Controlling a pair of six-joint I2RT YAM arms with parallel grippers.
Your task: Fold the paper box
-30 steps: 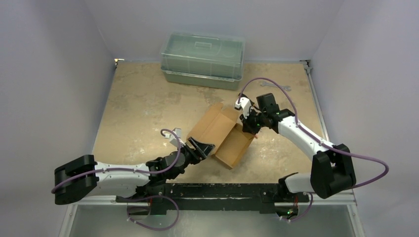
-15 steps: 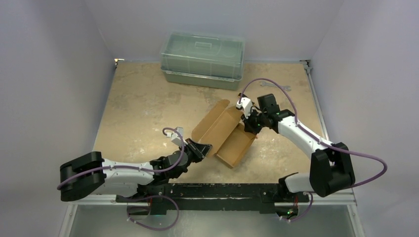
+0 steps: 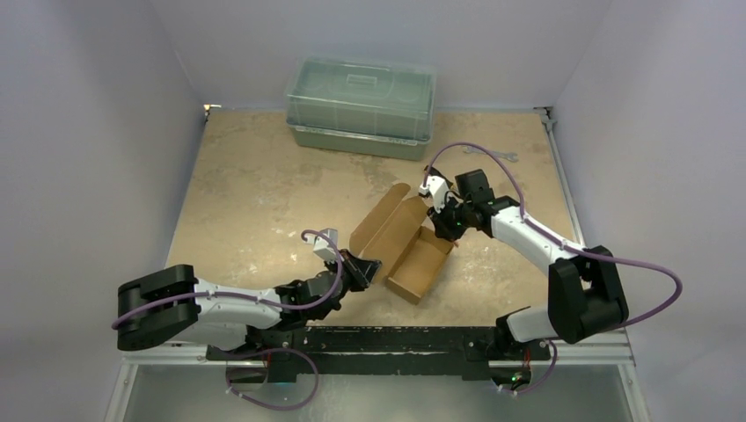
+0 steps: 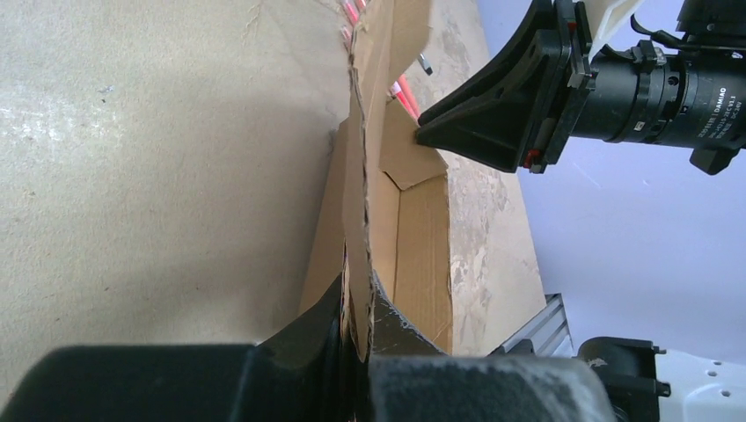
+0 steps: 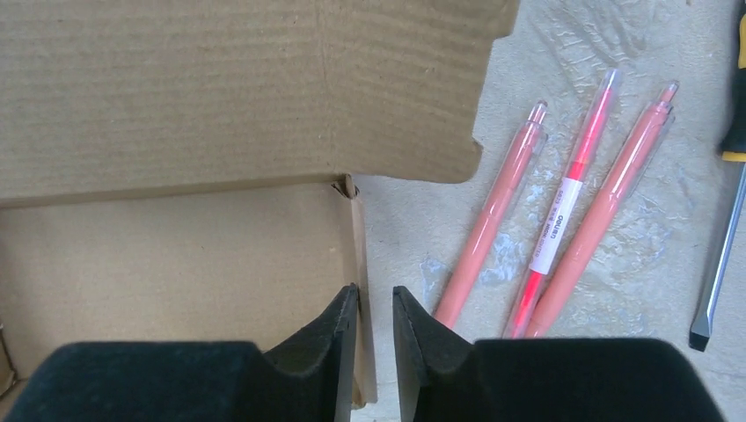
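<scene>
Paper box sat open near the middle of the table, its lid flap raised.
My left gripper was pinched tight on the lid's edge at the box's 8 o'clock. My right gripper, at 2 o'clock, straddled a wall with its jaws slightly parted. Three pink-orange pens lay just beside that wall, and the lidded green container stood well apart at 11 o'clock.

The top camera looks steeply down from the near edge over the speckled tan counter. Wrist cameras peer close along the left pincer and right pincer at the plain brown thin-cardboard box, shared by all views.
</scene>
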